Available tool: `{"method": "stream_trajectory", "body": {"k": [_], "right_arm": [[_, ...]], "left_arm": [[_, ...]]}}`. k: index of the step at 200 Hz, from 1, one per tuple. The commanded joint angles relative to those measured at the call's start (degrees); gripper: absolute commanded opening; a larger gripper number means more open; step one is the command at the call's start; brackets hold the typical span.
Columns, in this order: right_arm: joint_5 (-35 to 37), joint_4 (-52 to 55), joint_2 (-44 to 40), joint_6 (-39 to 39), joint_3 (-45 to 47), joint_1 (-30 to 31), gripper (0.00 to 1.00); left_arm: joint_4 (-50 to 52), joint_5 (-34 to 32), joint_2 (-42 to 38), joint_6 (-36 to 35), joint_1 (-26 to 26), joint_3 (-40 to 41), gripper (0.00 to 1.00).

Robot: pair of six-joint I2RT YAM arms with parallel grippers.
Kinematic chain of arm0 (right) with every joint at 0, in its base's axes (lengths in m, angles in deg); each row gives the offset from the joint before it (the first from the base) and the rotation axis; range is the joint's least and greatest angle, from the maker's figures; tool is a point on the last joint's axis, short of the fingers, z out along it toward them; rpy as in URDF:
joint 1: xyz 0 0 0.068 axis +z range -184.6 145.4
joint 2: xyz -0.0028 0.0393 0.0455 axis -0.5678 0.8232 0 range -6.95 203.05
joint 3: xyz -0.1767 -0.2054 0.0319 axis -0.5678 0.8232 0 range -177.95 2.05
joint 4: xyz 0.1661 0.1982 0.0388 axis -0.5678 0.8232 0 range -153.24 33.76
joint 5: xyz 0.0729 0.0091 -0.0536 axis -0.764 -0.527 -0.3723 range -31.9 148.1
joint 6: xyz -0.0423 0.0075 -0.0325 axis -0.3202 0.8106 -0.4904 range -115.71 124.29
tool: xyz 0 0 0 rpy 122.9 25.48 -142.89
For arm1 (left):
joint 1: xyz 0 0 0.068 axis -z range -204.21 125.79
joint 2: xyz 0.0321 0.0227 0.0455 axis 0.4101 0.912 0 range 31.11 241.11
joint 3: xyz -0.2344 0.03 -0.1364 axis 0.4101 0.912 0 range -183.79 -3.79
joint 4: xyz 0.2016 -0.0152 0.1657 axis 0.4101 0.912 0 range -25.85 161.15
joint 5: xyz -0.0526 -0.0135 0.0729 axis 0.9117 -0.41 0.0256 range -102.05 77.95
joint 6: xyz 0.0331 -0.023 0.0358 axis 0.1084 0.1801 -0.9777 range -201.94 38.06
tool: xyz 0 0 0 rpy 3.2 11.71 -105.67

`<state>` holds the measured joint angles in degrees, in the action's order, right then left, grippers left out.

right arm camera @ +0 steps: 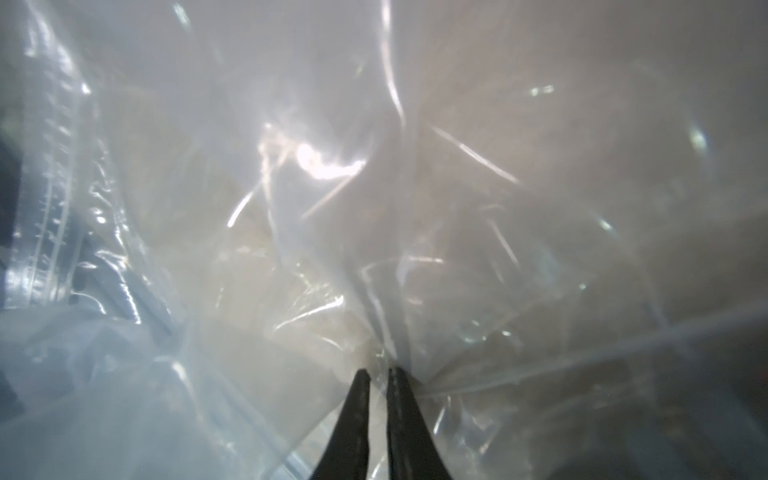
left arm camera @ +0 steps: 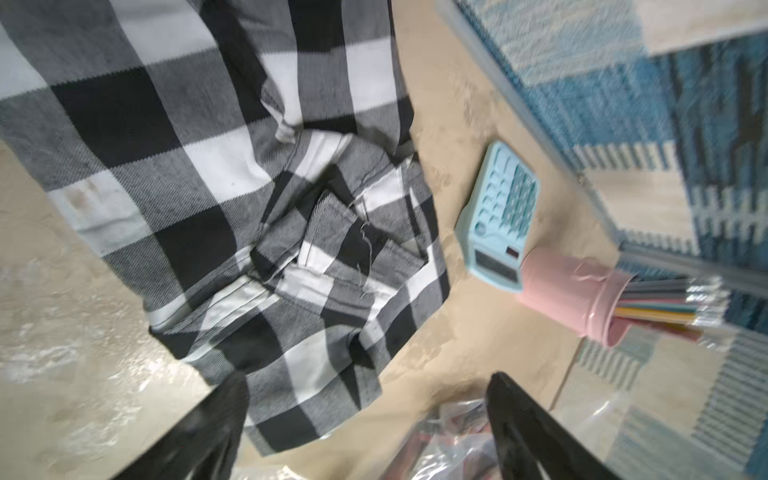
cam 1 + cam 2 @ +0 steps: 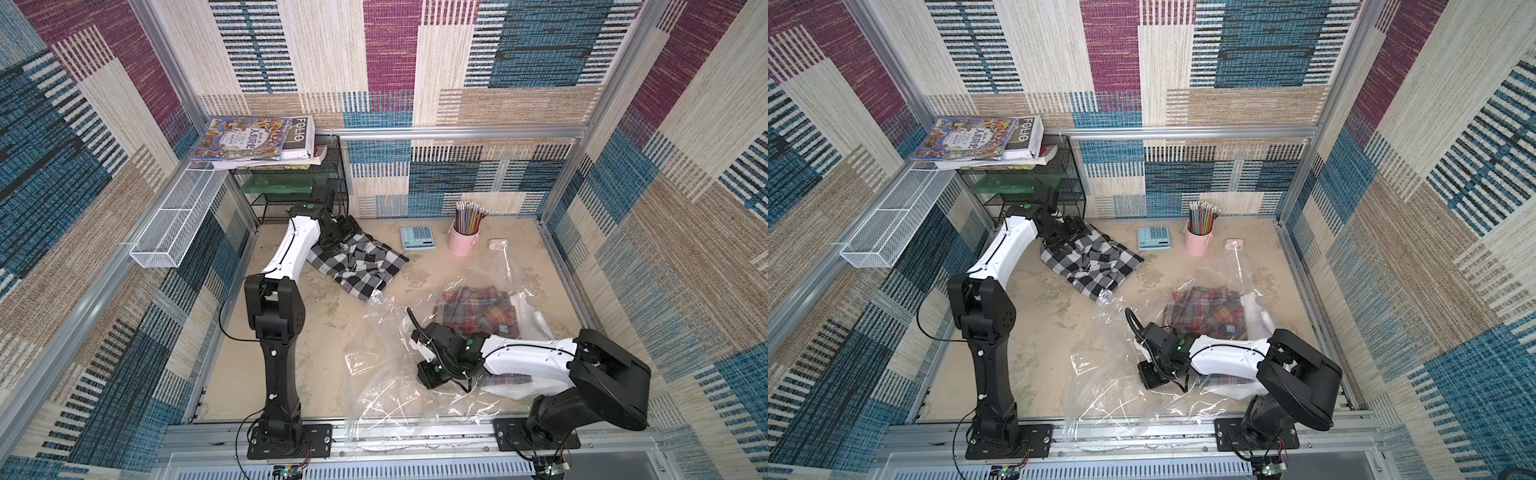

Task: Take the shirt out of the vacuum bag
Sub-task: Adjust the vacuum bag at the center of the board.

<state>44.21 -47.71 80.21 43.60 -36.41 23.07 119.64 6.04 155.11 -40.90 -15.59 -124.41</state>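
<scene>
The clear, crinkly vacuum bag (image 3: 386, 374) (image 3: 1100, 374) lies on the right half of the table and reaches over the front edge. Inside it lies a red and blue plaid shirt (image 3: 478, 311) (image 3: 1208, 311). My right gripper (image 1: 378, 372) (image 3: 430, 376) is low at the bag's middle, shut on a fold of its plastic (image 1: 374, 187). A black-and-white checked shirt (image 3: 361, 266) (image 2: 249, 187) lies crumpled outside the bag at the back left. My left gripper (image 2: 365, 399) (image 3: 336, 237) hovers open just over its far end, holding nothing.
A blue calculator (image 3: 418, 237), a pink cup of pencils (image 3: 464, 239) and a small pink item (image 3: 497, 244) line the back wall. A black wire rack (image 3: 291, 187) with books (image 3: 253, 139) fills the back left corner, beside a white mesh basket (image 3: 174, 224). White material (image 3: 536, 320) lies in the bag.
</scene>
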Motion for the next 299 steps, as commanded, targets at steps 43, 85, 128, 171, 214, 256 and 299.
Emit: {"method": "stream_trajectory", "body": {"k": [43,85,128,171,214,256,299], "right_arm": [[4.12,16.72,2.25,-2.54,-1.70,-4.67,0.15],[4.24,17.30,2.34,-4.57,-3.52,-7.84,0.15],[3.29,15.63,4.56,-5.62,-5.92,-11.37,0.15],[2.23,13.57,8.85,-6.76,-9.09,-13.97,0.15],[2.71,12.73,12.44,-5.45,-13.70,-14.71,0.15],[1.76,10.78,15.91,-3.67,-19.15,-16.53,0.15],[2.21,12.69,17.76,-5.82,-22.25,-16.62,0.15]], "left_arm": [[6.92,1.88,-0.86,-18.99,4.03,13.84,0.52],[7.31,7.46,7.15,-20.26,9.60,8.11,0.51],[12.25,11.04,24.44,-17.20,10.57,-12.74,0.51],[11.01,12.72,32.39,-10.34,11.19,-30.13,0.52],[0.24,16.82,26.58,-4.80,10.98,-26.91,0.66],[-2.75,12.38,12.17,-2.84,6.15,-25.24,0.86],[0.87,13.47,-3.59,-6.29,5.26,-14.85,0.89]]}}
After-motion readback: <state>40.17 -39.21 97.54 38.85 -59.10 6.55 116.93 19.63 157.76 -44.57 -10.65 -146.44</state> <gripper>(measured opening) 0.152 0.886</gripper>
